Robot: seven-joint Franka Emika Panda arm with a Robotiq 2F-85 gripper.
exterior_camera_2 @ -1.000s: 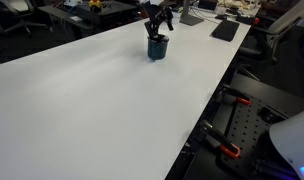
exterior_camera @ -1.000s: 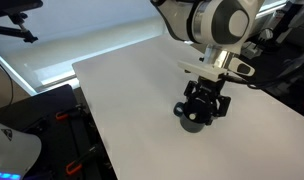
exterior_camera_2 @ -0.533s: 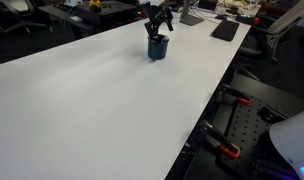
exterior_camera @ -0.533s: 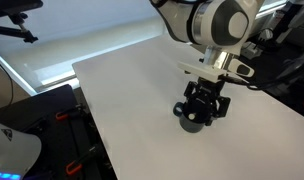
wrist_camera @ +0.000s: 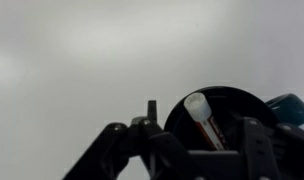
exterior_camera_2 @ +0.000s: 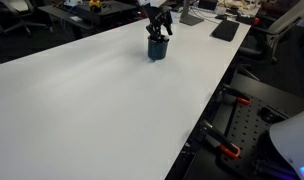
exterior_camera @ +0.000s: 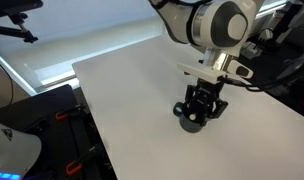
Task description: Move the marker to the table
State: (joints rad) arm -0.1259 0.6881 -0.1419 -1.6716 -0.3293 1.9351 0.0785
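Note:
A dark mug (exterior_camera: 192, 119) with a handle stands on the white table (exterior_camera: 122, 90); it shows in both exterior views (exterior_camera_2: 157, 48). The marker (wrist_camera: 201, 118), reddish-brown with a pale end facing the camera, leans inside the mug (wrist_camera: 244, 97). My gripper (exterior_camera: 205, 100) hangs directly over the mug's mouth, also in an exterior view (exterior_camera_2: 159, 24). In the wrist view the gripper (wrist_camera: 188, 142) is open, its fingers spread on either side of the marker without touching it. The marker is partly hidden by the gripper in both exterior views.
The table (exterior_camera_2: 92, 100) stretches wide around the mug. Its near edge drops off beside dark equipment with orange clamps (exterior_camera: 62, 115). A keyboard and other desk items (exterior_camera_2: 224, 30) lie on the same table beyond the mug.
The gripper has sunk very slightly toward the mug. The mug and marker have not moved.

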